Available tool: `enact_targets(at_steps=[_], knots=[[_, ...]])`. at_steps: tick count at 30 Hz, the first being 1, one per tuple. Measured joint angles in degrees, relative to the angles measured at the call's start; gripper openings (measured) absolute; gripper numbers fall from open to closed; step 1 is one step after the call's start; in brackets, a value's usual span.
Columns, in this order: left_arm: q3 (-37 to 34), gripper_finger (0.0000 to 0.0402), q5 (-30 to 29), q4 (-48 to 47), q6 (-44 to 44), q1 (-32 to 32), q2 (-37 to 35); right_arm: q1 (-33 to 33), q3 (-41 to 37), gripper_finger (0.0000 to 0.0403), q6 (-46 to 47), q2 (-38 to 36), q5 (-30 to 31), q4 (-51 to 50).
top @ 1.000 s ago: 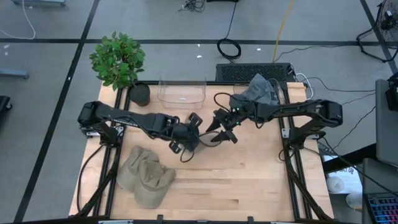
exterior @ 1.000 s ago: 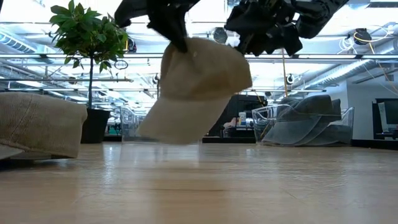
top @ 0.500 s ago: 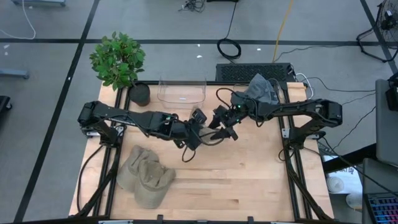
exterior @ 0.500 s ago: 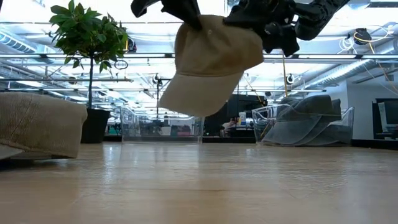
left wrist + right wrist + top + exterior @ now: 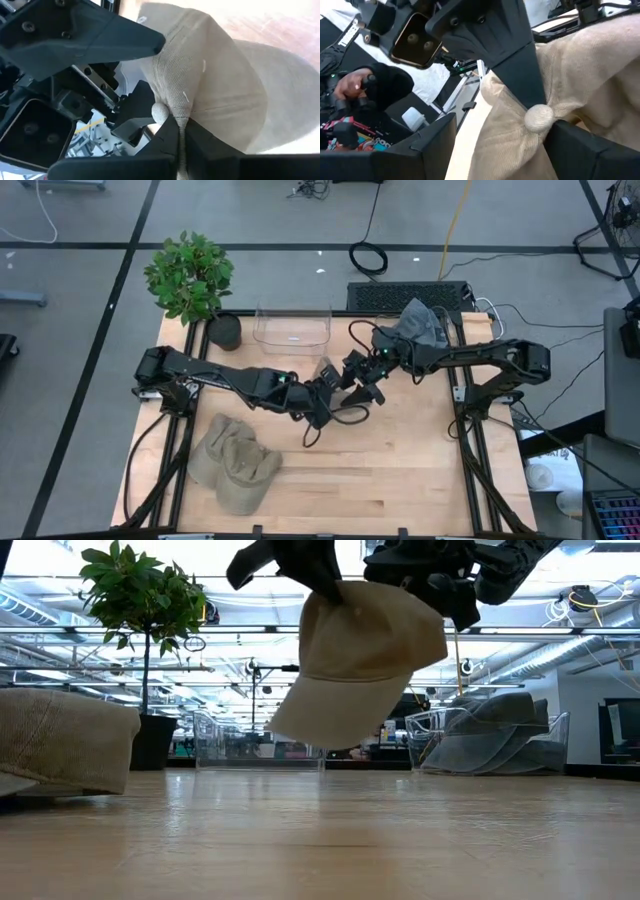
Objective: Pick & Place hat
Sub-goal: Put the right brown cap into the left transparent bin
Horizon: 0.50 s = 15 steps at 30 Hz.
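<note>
One tan hat (image 5: 365, 660) hangs above the counter's (image 5: 400, 470) middle, pinched by the left tool (image 5: 322, 378); the right tool (image 5: 362, 377) is spread around its crown. Placement remains.

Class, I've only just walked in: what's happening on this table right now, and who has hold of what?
The left gripper is shut on a tan cap, pinching its crown and holding it in the air above the wooden table. The right gripper is open, its fingers either side of the cap's top button. Two more tan caps lie on the table, and grey hats sit at its far edge.
</note>
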Motion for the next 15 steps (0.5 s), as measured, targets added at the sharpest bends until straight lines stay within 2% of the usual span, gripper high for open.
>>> enact_targets(at_steps=[11, 15], knots=[[0.00, 0.0005, -1.28, 3.07, 0.61, -0.60, -0.02, 0.07, 0.03, 0.0266, -1.31, 0.00, 2.12, -2.25], [0.00, 0.0012, -1.31, 3.71, 1.66, -0.66, -0.02, 0.07, 0.03, 0.0239, -1.14, 0.00, 3.56, -2.18]])
